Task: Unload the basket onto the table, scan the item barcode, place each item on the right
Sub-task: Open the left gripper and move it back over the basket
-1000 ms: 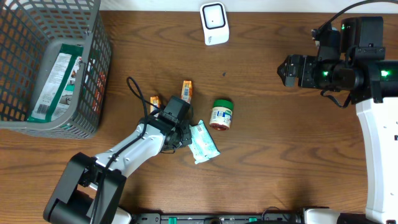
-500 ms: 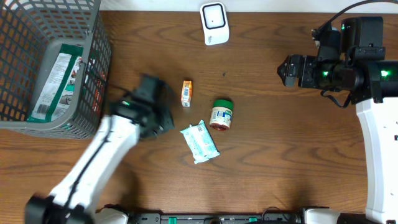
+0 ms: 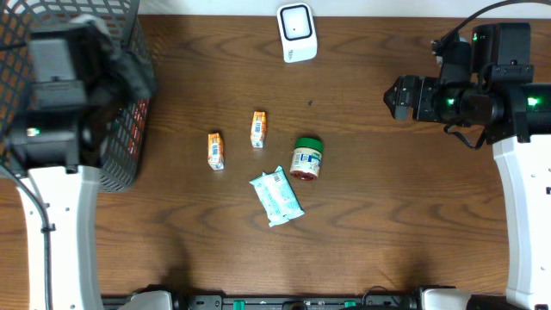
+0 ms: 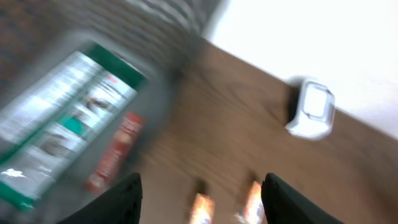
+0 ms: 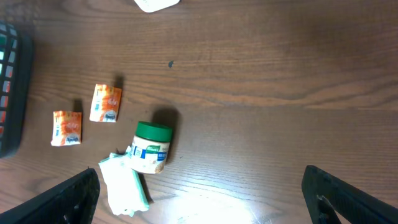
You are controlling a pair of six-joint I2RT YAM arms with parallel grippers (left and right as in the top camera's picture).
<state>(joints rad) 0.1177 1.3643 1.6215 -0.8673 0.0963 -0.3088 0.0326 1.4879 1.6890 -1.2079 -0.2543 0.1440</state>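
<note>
left end effector [image 4: 202, 185] apart, empty | right end effector [image 5: 200, 175] wide, empty | orange carton [image 3: 215, 150], 9 o'clock of jar [image 3: 306, 158]: likely light, crushable; pinch narrow sides

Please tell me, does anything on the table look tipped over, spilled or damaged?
The green-lidded jar lies on its side beside the wipes pack instead of standing upright. Nothing looks spilled or damaged.

No lettering could be read: the print on the green-lidded jar [image 5: 151, 148] and on the orange carton [image 5: 105, 102] at its ten o'clock was too small.
</note>
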